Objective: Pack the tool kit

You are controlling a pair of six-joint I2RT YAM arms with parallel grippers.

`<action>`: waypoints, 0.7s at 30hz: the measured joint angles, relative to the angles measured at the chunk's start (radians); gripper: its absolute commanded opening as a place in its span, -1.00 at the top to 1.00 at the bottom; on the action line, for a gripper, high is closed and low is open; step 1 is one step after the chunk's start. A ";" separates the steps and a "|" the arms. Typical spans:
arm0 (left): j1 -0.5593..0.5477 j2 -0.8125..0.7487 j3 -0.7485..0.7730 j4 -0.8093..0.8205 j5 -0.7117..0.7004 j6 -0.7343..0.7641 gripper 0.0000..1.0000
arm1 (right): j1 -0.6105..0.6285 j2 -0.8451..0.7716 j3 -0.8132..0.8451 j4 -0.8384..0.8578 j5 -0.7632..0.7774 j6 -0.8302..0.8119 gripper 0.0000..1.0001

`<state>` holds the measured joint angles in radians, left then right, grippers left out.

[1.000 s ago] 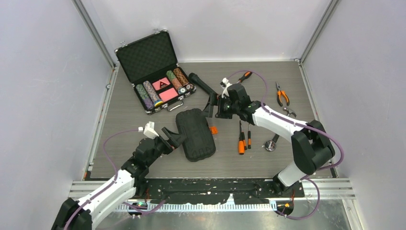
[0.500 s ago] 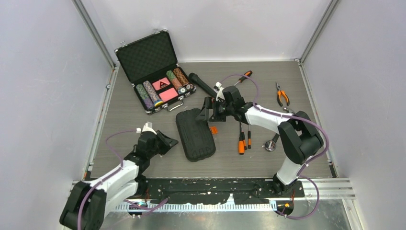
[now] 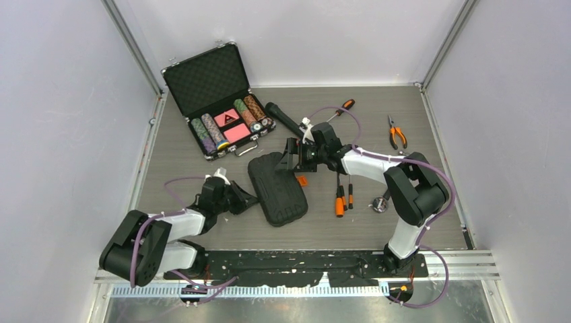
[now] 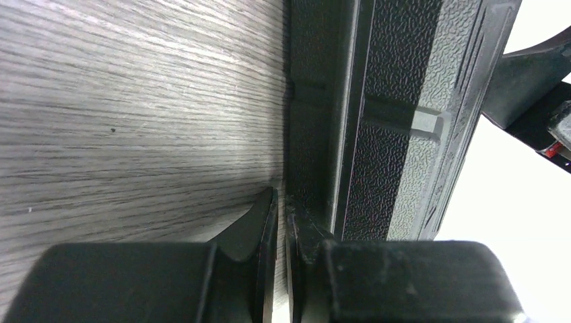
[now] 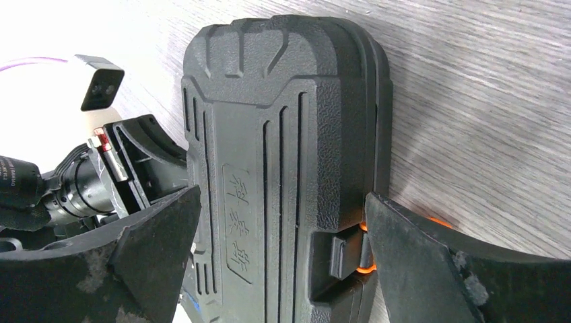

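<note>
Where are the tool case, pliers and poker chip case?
tool case (image 3: pixel 278 190), top view, middle of ribbed lid.
pliers (image 3: pixel 396 133), top view, near the pivot.
poker chip case (image 3: pixel 205 79), top view, open foam lid.

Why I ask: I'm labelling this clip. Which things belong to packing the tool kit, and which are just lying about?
Belongs to the job:
closed black tool case
two orange-handled screwdrivers beside it
orange-handled pliers
screwdriver at the back

Just lying about:
open poker chip case
black flashlight

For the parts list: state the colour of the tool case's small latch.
The latch is orange, clearest in the top view.
</note>
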<state>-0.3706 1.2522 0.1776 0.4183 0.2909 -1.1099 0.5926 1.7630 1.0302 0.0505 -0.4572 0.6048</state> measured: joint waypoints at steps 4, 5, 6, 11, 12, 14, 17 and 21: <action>0.000 0.022 0.005 0.018 0.015 0.001 0.77 | 0.000 0.010 0.000 0.000 0.010 -0.002 -0.90; 0.000 0.029 0.009 0.019 0.019 0.003 0.77 | 0.000 0.013 0.000 0.001 0.011 -0.002 -0.90; 0.000 0.036 0.014 0.019 0.023 0.004 0.77 | -0.002 0.015 0.003 0.002 0.010 -0.002 -0.89; 0.000 0.076 0.044 0.019 0.040 0.016 0.78 | -0.007 0.016 0.006 0.010 0.006 -0.011 -0.85; 0.000 0.080 0.048 0.018 0.042 0.018 0.79 | -0.008 0.016 0.006 0.012 0.005 -0.013 -0.84; 0.000 0.093 0.060 0.015 0.045 0.021 0.81 | -0.011 0.010 0.006 0.016 0.001 -0.017 -0.84; -0.001 0.113 0.085 -0.002 0.047 0.030 0.84 | -0.014 -0.021 0.004 0.019 -0.011 -0.020 -0.83; -0.016 0.138 0.127 -0.036 0.040 0.048 0.84 | -0.015 -0.087 0.004 0.055 -0.060 -0.015 -0.80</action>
<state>-0.3870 1.3899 0.3050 0.3824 0.3313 -1.0622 0.5777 1.6764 1.0340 0.1055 -0.5167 0.5896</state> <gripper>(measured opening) 0.081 0.916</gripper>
